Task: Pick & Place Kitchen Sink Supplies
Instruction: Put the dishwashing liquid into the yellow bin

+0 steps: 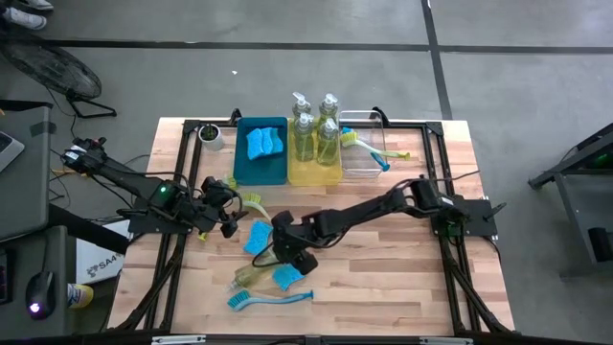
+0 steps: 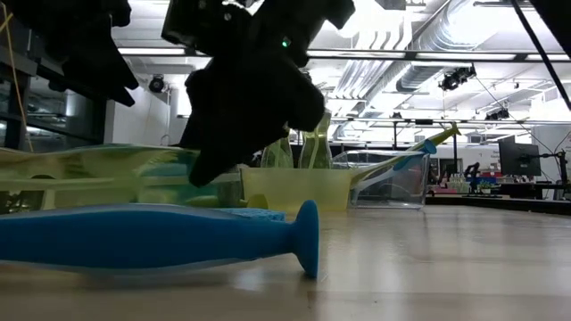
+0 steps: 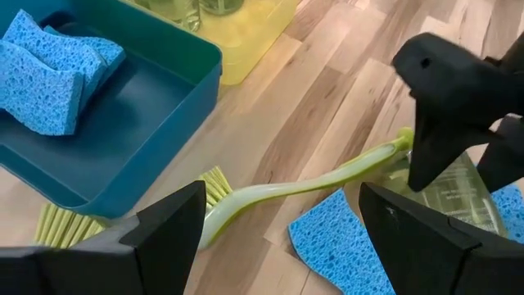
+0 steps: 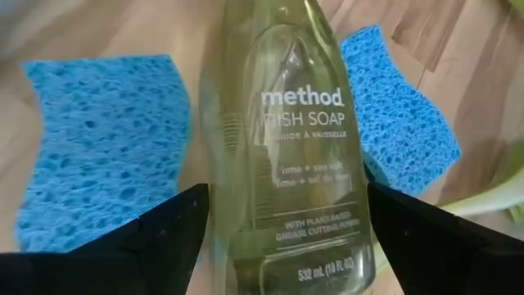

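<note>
Right gripper: its fingers (image 4: 282,238) are standing apart on either side of a lying dish soap bottle (image 4: 286,156), not clamping it.
Left gripper: spread wide and holding nothing, it (image 3: 282,238) is hovering over a yellow-green dish brush (image 3: 295,187).
High view, bins: a teal bin (image 1: 261,163) is holding blue sponges (image 1: 265,144); a yellow bin (image 1: 314,171) just beside it is carrying four upright soap bottles (image 1: 315,129); a clear bin (image 1: 362,158) is housing two brushes (image 1: 369,146).
High view, table: the right gripper (image 1: 287,257) is sitting over the fallen bottle (image 1: 251,277), with a sponge (image 1: 257,237) on one side, another (image 1: 287,278) on the other, and a blue brush (image 1: 268,298) lying near the front edge.
High view, corner: a white cup (image 1: 210,135) is standing beside the teal bin.
Low view: the blue brush handle (image 2: 161,236) is lying across the foreground, the bottle (image 2: 98,174) behind it, under a dark gripper (image 2: 245,107).
Left wrist view: a sponge (image 3: 332,242) is lying beside the brush handle.
Right wrist view: two sponges (image 4: 102,139) (image 4: 397,115) are flanking the bottle.
</note>
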You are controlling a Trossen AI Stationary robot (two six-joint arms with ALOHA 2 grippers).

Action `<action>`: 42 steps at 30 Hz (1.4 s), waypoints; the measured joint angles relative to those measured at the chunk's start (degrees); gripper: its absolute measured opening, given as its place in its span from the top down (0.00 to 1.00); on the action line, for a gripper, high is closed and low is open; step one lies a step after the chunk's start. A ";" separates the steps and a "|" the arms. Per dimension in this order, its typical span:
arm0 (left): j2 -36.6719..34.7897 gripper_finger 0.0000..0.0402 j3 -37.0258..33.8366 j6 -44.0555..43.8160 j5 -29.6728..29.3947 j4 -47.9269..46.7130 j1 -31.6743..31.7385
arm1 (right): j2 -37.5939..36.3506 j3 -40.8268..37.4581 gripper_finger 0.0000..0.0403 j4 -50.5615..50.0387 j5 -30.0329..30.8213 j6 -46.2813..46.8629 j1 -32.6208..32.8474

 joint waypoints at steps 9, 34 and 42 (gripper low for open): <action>0.00 0.21 0.00 -0.10 -0.06 0.09 0.00 | 1.15 0.10 0.21 0.81 -5.13 0.11 -1.74; 0.00 0.21 0.00 -1.51 0.23 0.00 0.02 | 2.66 -0.96 0.35 -2.41 -6.33 2.30 -2.39; 0.00 0.21 0.00 -1.51 0.22 0.01 0.01 | 2.64 -1.09 0.41 -2.41 -2.15 2.30 -1.29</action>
